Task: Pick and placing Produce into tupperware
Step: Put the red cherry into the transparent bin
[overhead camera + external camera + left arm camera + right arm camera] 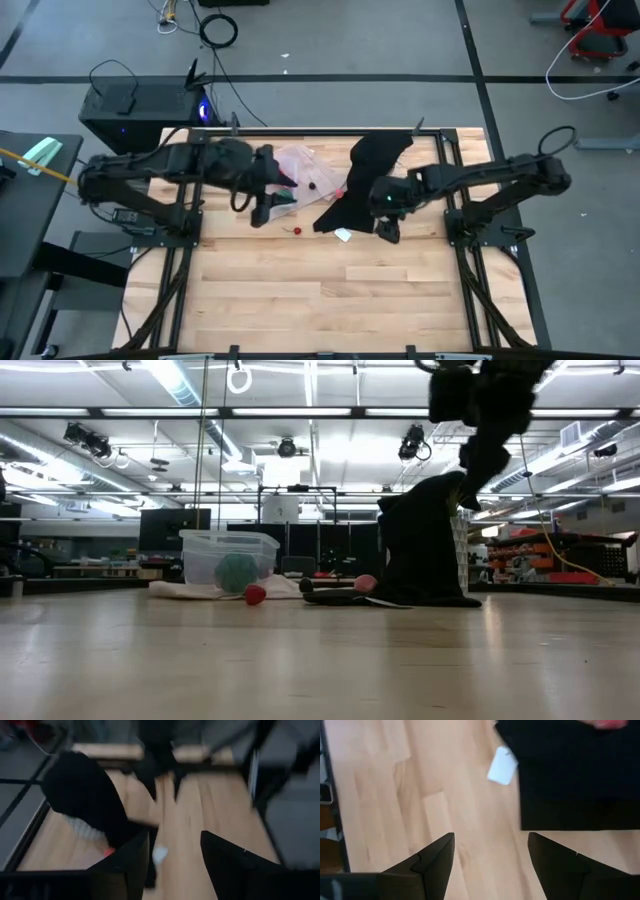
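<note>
You are looking at a pale wood-plank counter [330,300] on a black metal frame, standing on a grey floor marked with dark lines; cables and a black box lie at the upper left of the high view. The lower half of the counter is bare, smooth wood, giving open room to move. In the low view, a workshop with ceiling strip lights stretches behind.

Near the middle, a small red ball-like fruit [297,230] sits alone on the wood. Just right of it lies a small white scrap [343,235], at the edge of a crumpled black cloth [365,175] that runs toward the counter's upper edge.

The right claw [387,232] hangs just right of the scrap, its dark fingers spread wide, holding nothing. The left claw [260,212] hovers left of the red fruit, also spread and empty.

Farther back, the clear, rounded tupperware [228,555] holds a green fruit [237,571], on a flat pale pink cloth [300,160].
</note>
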